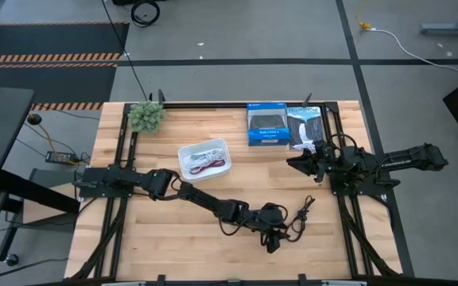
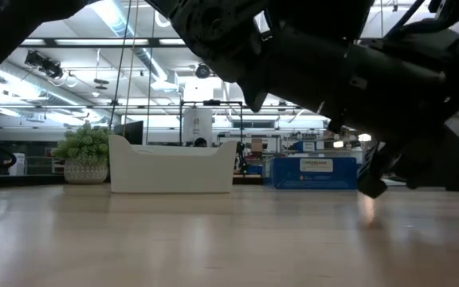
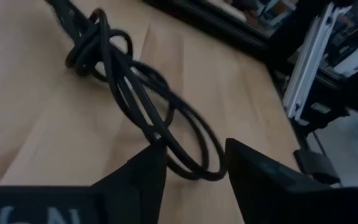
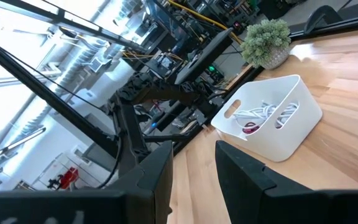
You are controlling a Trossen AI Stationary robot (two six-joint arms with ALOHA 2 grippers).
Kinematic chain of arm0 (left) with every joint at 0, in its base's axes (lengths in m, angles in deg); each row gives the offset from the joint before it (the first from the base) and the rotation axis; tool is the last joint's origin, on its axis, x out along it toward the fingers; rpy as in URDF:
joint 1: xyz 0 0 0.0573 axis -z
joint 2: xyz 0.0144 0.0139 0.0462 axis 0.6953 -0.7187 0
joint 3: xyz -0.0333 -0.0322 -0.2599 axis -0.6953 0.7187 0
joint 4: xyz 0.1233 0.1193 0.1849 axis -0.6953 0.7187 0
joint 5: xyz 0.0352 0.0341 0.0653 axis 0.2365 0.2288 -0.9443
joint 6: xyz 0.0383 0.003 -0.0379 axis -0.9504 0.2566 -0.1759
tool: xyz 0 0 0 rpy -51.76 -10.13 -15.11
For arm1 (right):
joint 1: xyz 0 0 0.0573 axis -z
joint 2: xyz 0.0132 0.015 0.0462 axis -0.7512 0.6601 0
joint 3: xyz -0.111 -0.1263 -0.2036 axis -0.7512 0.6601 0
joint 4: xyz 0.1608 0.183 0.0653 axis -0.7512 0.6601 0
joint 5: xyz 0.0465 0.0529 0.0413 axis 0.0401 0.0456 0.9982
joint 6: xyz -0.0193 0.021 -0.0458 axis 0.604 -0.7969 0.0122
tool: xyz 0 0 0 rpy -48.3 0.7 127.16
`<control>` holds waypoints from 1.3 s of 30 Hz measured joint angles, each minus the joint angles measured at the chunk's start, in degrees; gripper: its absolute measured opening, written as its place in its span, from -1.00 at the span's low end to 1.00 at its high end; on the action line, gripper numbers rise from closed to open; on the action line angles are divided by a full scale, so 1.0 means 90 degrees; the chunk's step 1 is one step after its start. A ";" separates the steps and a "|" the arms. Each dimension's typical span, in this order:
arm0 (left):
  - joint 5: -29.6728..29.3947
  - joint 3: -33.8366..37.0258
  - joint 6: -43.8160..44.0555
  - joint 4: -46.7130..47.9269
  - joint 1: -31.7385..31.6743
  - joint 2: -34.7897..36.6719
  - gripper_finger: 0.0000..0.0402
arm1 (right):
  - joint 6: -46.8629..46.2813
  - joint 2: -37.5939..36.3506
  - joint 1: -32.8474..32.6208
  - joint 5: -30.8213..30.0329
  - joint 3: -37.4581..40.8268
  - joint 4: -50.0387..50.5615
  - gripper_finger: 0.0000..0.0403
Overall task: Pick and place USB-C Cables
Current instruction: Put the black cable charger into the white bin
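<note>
The black USB-C cable lies bundled on the table at the near right; it also shows in the left wrist view. My left gripper is open and low over the table, one finger on each side of the cable's near loop. The white, maroon and silver-grey cables lie in the white tray. My right gripper is open and empty, above the table near the boxes; its wrist view shows the tray. My left gripper has its two fingers on either side of the black cable's looped end, which lies on the table. The left finger stands right beside the loop. I cannot tell whether it touches the cable.
Two blue-and-black retail boxes lie at the far right. A small potted plant stands at the far left. Dark frame rails run along the table's sides. Bare wood lies in front of the tray.
</note>
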 joint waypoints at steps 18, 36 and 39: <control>-0.0117 -0.0093 0.0855 0.0580 -0.0228 0.0001 -0.93 | 0.0000 0.0000 0.0000 0.0000 0.0001 -0.0018 -0.37; 0.0654 -0.0080 -0.0681 0.2441 -0.0740 0.1347 -0.94 | 0.0000 -0.0002 0.0000 0.0000 0.0002 -0.0015 -0.37; 0.0963 -0.0084 -0.0993 0.2757 -0.0859 0.1627 -0.94 | 0.0000 -0.0002 0.0000 0.0000 0.0002 -0.0016 -0.37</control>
